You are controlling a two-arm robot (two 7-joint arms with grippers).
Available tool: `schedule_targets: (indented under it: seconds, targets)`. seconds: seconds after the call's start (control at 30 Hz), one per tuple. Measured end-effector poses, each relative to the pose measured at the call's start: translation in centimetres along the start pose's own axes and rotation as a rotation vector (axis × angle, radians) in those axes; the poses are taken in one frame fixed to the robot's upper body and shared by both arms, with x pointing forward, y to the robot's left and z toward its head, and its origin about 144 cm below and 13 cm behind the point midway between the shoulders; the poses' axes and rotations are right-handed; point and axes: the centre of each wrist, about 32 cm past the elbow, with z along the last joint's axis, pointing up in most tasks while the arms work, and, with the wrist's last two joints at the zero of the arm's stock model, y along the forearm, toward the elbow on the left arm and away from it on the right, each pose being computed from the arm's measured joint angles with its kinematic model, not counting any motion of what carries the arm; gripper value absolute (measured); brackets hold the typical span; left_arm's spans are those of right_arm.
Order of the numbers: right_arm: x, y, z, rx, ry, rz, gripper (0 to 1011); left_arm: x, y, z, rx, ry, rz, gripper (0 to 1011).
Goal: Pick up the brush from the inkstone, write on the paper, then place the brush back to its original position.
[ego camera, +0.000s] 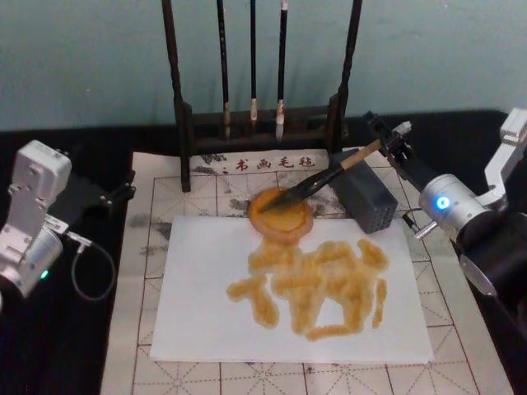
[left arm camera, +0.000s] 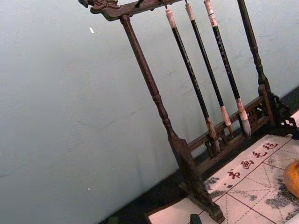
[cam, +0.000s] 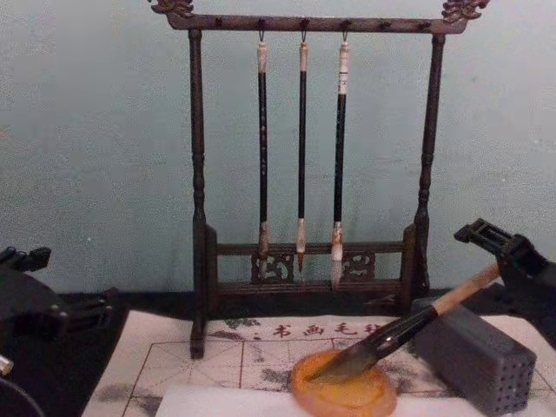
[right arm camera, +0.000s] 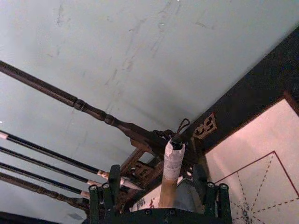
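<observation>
Across the inkstone (ego camera: 281,213) lies the brush (ego camera: 329,177), right gripper (ego camera: 394,141) open at its tan handle end; light, stiff shaft, soft wet bristles, likely drippy.

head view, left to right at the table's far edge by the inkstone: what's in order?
Left gripper → inkstone → grey block → right gripper. The brush spans from the inkstone across the block to the right gripper, so it is left unranked.

White paper (ego camera: 206,313) with amber strokes; orange inkstone (ego camera: 282,216); tan-and-black brush (ego camera: 329,175)
</observation>
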Motion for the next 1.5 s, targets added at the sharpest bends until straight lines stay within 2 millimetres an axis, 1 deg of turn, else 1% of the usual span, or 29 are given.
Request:
schedule_targets:
  seconds: [0.3,0.43,0.47,0.67,0.8,0.9,0.97,1.0,1.03,1.1,1.13,1.23,1.3,1.43,1.5]
  targets:
    - [-0.1,-1.8,0.3,-0.004,-0.011,0.022,1002,0.0,0.0,0.0,0.0,0.0,0.0,1001]
    - [-0.2,-3.2,0.4,0.0,-0.017,0.025,1002,0.0,0.0,0.0,0.0,0.0,0.0,1001]
    - [-0.3,-3.7,0.3,0.004,-0.019,0.018,1002,0.0,0.0,0.0,0.0,0.0,0.0,1001]
    - [-0.5,-5.2,-0.2,0.01,-0.057,0.007,1002,0.0,0.0,0.0,0.0,0.0,0.0,1001]
    - [-0.7,-5.6,-0.5,0.012,-0.108,0.018,1002,0.0,0.0,0.0,0.0,0.0,0.0,1001]
    - [-0.9,-6.0,-0.9,0.005,-0.187,0.036,1002,0.0,0.0,0.0,0.0,0.0,0.0,1001]
    - [-1.0,-6.3,-1.4,0.0,-0.291,0.047,1002,0.0,0.0,0.0,0.0,0.0,0.0,1001]
    - [-1.0,-6.3,-1.4,0.0,-0.291,0.047,1002,0.0,0.0,0.0,0.0,0.0,0.0,1001]
    - [-1.0,-6.4,-1.7,0.0,-0.356,0.051,1002,0.0,0.0,0.0,0.0,0.0,0.0,1001]
    - [-0.9,-6.5,-2.0,-0.002,-0.425,0.051,1003,0.0,0.0,0.0,0.0,0.0,0.0,1001]
    - [-0.9,-6.6,-2.2,-0.004,-0.493,0.049,1002,0.0,0.0,0.0,0.0,0.0,0.0,1001]
    - [-0.8,-6.7,-2.6,-0.003,-0.602,0.045,1002,0.0,0.0,0.0,0.0,0.0,0.0,1001]
    - [-0.7,-6.9,-3.2,0.008,-0.76,0.038,1002,0.0,0.0,0.0,0.0,0.0,0.0,1001]
    - [-0.5,-7.0,-3.7,0.012,-0.888,0.021,1002,0.0,0.0,0.0,0.0,0.0,0.0,1001]
    - [-0.3,-7.0,-3.8,0.014,-0.92,0.016,1002,0.0,0.0,0.0,0.0,0.0,0.0,1001]
